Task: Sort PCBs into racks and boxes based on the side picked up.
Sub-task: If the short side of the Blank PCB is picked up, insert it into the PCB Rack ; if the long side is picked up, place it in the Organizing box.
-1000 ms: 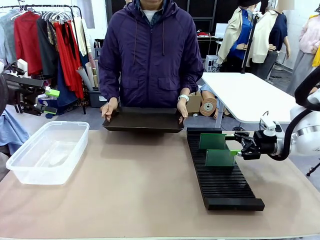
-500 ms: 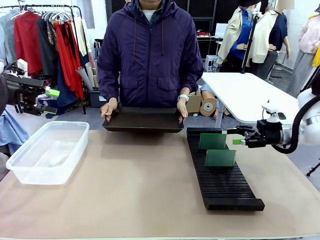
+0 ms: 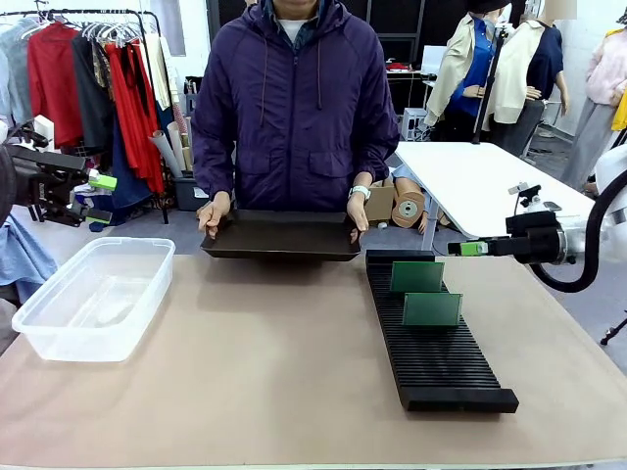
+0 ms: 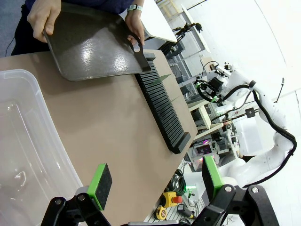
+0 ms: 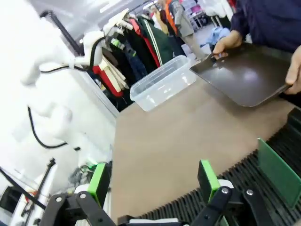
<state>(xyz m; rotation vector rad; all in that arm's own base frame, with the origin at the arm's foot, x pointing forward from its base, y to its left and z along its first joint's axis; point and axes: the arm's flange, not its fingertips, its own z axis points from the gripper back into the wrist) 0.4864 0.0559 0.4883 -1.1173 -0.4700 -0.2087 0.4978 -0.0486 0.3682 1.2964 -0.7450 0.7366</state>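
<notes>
Two PCBs [image 3: 423, 292] stand slotted in rack [image 3: 436, 352]. Box [image 3: 98, 294] apparently empty. Person's tray [image 3: 282, 235] looks bare. Both tools [image 3: 468, 249] [image 3: 98, 196] apart, unloaded.

Two PCBs [image 3: 418, 277] stand in the rack [image 3: 436, 338]; the box [image 3: 95, 299] lies far left of the rack, the tray [image 3: 282, 236] behind-left.
</notes>
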